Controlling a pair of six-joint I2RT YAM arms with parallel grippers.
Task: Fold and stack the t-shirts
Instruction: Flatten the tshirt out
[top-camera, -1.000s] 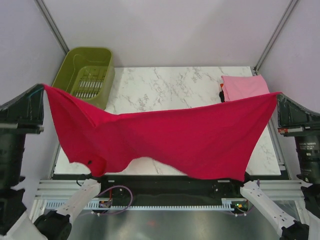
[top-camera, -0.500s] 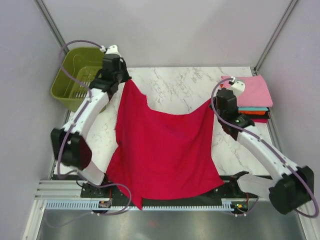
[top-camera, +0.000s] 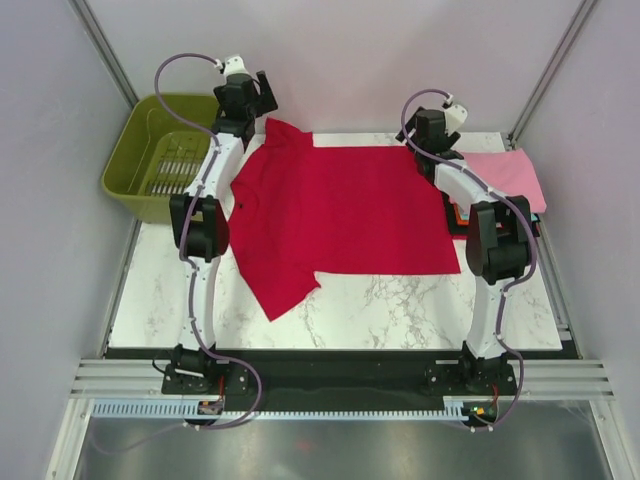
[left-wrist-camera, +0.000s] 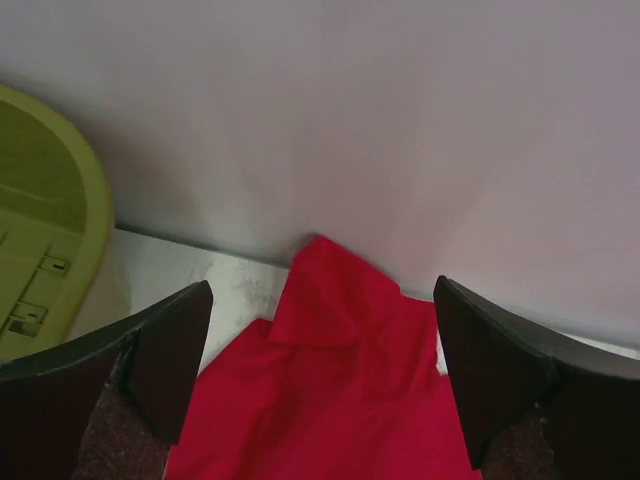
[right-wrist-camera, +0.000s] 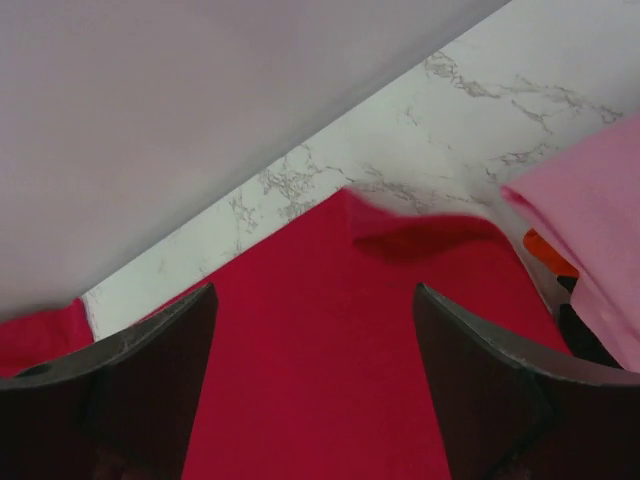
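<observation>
A crimson t-shirt (top-camera: 340, 210) lies spread flat on the marble table (top-camera: 400, 300), one sleeve pointing toward the near left. My left gripper (top-camera: 262, 106) hovers open over its far left corner. In the left wrist view that corner (left-wrist-camera: 335, 300) is slightly folded, and the gripper (left-wrist-camera: 320, 375) holds nothing. My right gripper (top-camera: 411, 132) stands open above the far right corner. In the right wrist view the shirt (right-wrist-camera: 320, 360) lies below the empty gripper (right-wrist-camera: 315, 385). Folded t-shirts are stacked at the right, a pink one (top-camera: 500, 175) on top.
An olive-green basket (top-camera: 165, 150) stands off the table's far left corner, also seen in the left wrist view (left-wrist-camera: 45, 230). The back wall rises just beyond both grippers. The pink stack (right-wrist-camera: 590, 215) sits close to the right gripper, orange cloth (right-wrist-camera: 545, 250) peeking out beneath it.
The crimson shirt hung stretched between both shut grippers. It was carried to the back of the table and laid flat, and both grippers have opened and let go.
</observation>
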